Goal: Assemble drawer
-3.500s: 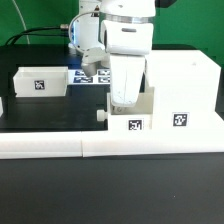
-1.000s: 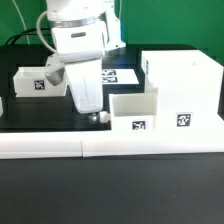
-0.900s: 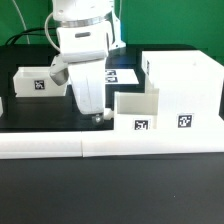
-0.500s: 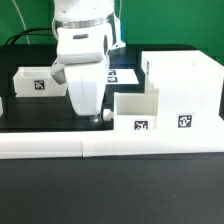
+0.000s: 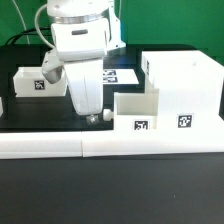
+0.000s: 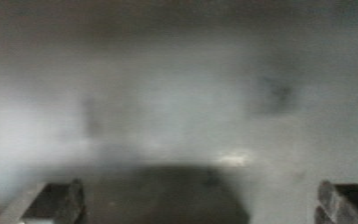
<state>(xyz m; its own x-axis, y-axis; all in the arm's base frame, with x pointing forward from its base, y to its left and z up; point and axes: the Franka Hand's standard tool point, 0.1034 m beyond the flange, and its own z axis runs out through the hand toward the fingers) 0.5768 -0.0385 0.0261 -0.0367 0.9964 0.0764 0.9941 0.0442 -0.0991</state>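
In the exterior view the white boxy housing (image 5: 187, 88) stands at the right. One small tray (image 5: 137, 113) sits partly inside its lower opening, tag facing front, knob (image 5: 105, 117) pointing to the exterior view's left. A second tray (image 5: 38, 82) lies apart at the far left. My gripper (image 5: 92, 112) hangs low over the black table just beside the knob. In the blurred wrist view my gripper (image 6: 197, 205) has its fingers (image 6: 55, 200) far apart with nothing between them, so it is open and empty.
The long white L-shaped bar (image 5: 60, 146) runs along the front of the table. The marker board (image 5: 122, 75) lies behind the arm. Cables hang at the back left.
3.5 s ago the gripper was over the tray by the housing; it is now to the exterior view's left of the tray, beside the knob. Over the last second it has barely shifted.
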